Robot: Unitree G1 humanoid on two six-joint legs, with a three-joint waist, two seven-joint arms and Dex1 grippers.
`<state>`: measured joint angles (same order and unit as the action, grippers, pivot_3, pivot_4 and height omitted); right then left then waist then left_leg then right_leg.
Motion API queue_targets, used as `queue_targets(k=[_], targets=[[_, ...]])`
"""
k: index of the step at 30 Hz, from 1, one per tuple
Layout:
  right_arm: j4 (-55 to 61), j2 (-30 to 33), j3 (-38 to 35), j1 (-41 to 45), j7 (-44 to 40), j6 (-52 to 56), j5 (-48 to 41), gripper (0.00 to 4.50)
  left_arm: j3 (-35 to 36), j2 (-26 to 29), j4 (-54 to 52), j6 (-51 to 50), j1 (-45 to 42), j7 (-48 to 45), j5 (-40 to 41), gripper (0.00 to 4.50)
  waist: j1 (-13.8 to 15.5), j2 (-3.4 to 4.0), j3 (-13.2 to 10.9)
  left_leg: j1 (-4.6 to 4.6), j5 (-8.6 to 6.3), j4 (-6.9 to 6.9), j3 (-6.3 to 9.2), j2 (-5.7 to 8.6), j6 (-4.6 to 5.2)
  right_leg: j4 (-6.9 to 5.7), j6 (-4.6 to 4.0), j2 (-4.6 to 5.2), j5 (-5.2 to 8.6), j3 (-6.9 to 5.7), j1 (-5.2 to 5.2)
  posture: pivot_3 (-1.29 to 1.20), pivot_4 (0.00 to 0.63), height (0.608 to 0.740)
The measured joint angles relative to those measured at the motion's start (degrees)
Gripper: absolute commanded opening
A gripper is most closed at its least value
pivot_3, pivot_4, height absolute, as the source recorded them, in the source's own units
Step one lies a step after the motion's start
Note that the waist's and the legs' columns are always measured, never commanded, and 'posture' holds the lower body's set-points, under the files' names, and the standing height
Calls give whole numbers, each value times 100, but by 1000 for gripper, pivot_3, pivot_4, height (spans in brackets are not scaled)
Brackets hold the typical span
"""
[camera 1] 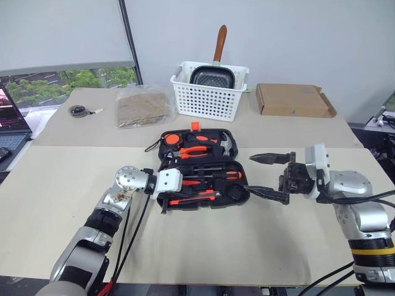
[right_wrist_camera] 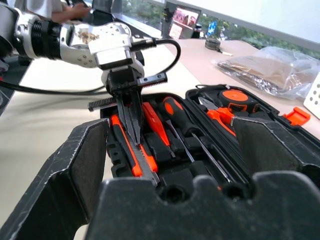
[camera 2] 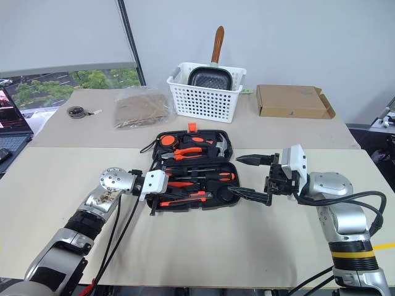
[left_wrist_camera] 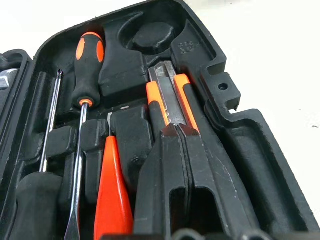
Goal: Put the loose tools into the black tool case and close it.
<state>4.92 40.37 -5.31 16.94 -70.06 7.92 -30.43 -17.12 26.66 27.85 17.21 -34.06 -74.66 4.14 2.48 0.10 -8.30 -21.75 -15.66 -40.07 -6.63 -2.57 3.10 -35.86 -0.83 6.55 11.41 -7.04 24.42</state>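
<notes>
The black tool case (camera 1: 213, 131) lies open on the near table, orange latch (camera 1: 195, 126) at its far edge. My left gripper (left_wrist_camera: 178, 129) is shut, and its tips rest on the orange-and-black utility knife (left_wrist_camera: 167, 100) in the front slot. Beside the knife lie a thin all-orange screwdriver (left_wrist_camera: 112, 195) and two black-and-orange screwdrivers (left_wrist_camera: 89, 60). My right gripper (camera 1: 268, 177) hangs open just off the case's right end, holding nothing. A small grey roll (camera 1: 77, 111) sits on the far table at the left.
Pliers (camera 1: 194, 148) and a hammer (camera 1: 228, 145) sit in the case's lid half. On the far table stand a white lattice basket (camera 1: 207, 92) holding a pan, a cardboard box (camera 1: 293, 100) and a plastic bag (camera 1: 143, 106). A laptop (camera 1: 9, 117) is at the left edge.
</notes>
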Motion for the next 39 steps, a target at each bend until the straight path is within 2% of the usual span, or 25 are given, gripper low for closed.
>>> queue_targets(k=[4, 7, 9, 12, 16, 20, 24, 25, 28, 29, 30, 37, 38, 39], targets=[[-73, 302, -5, -65, 108, 17, 286, 4500, 155, -33, -117, -375, 34, 8, 196, 30, -5, -7, -4, -23, 3, -6, 0, 0, 5, 4, 4, 1, -2, 0, 15, 0, 150, 700], [-184, 555, -1, -235, 252, 60, 584, 4500, 255, -14, -617, -1088, 176, -11, 502, 30, -29, -24, -14, -72, 11, -11, -3, 1, 18, 3, 18, -2, -12, 4, 61, 0, 150, 700], [-360, 813, 13, -292, 386, 366, 821, 4500, 394, 62, -1215, -1720, 242, -5, 832, 30, -44, -28, -16, -104, 12, -10, -5, 4, 18, 5, 15, -6, -14, 6, 88, 0, 150, 700], [-639, 1044, 17, -324, 575, 473, 1176, 4500, 663, 316, -2195, -2609, 246, 47, 1347, 30, -56, -30, -18, -102, 35, -6, -9, 6, -23, 11, 10, -11, -16, 3, 85, 0, 150, 700], [-1178, 1256, 67, -245, 751, 593, 1607, 4500, 953, 650, -3353, -3718, 258, 224, 1994, 30, -100, -33, -20, -99, 14, 2, -10, 13, 13, 27, 26, -7, -7, 7, 78, 0, 150, 700], [-1532, 1450, 242, -89, 789, 912, 1876, 4500, 982, 920, -4038, -4499, 335, 313, 2394, 903, -136, -36, -22, -96, 8, 3, -6, 12, 22, 38, 31, -9, -8, 7, 71, 0, 150, 700], [-1799, 1471, 360, 56, 765, 1161, 2020, 4500, 981, 1219, -4299, -4730, 437, 366, 2426, 2403, -175, -37, -23, -88, 13, 2, -4, 12, 14, 20, 31, -10, -9, 10, 71, 0, 150, 700], [-1841, 1473, 388, 87, 755, 1220, 2027, 4247, 982, 1285, -4362, -4790, 473, 370, 2468, 2900, -177, -38, -23, -86, 14, 2, -3, 12, 12, 18, 31, -10, -8, 10, 71, 0, 150, 700], [-1963, 1470, 452, 167, 757, 1262, 2050, 3507, 984, 1376, -4483, -4883, 513, 382, 2545, 3938, -180, -37, -23, -84, 16, 2, -3, 11, 10, 14, 31, -11, -8, 13, 72, 0, 150, 700], [-2042, 1465, 472, 245, 771, 1261, 2076, 3072, 984, 1406, -4529, -4896, 537, 394, 2548, 4380, -187, -37, -23, -83, 16, 2, -6, 11, 10, 14, 31, -11, -8, 16, 72, 0, 150, 700], [-2117, 1464, 474, 303, 783, 1256, 2102, 2678, 984, 1444, -4581, -4925, 567, 416, 2546, 4500, -191, -37, -23, -82, 16, 3, -7, 11, 10, 14, 31, -11, -8, 18, 72, 0, 150, 700], [-2536, 1346, 582, 637, 779, 1119, 2271, 312, 1016, 1506, -4765, -5073, 737, 616, 2551, 4500, -183, -38, -24, -83, 17, 3, -8, 12, 8, 14, 30, -11, -8, 17, 72, 0, 150, 700], [-2563, 1331, 602, 665, 764, 1106, 2286, 47, 1023, 1510, -4770, -5082, 752, 640, 2551, 4500, -183, -38, -24, -83, 17, 3, -8, 12, 8, 15, 30, -11, -8, 17, 71, 0, 150, 700], [-2590, 1317, 629, 710, 745, 1085, 2297, 47, 1047, 1525, -4788, -5090, 788, 661, 2553, 4500, -183, -38, -24, -83, 17, 2, -8, 12, 7, 15, 30, -11, -8, 18, 71, 0, 150, 700]])
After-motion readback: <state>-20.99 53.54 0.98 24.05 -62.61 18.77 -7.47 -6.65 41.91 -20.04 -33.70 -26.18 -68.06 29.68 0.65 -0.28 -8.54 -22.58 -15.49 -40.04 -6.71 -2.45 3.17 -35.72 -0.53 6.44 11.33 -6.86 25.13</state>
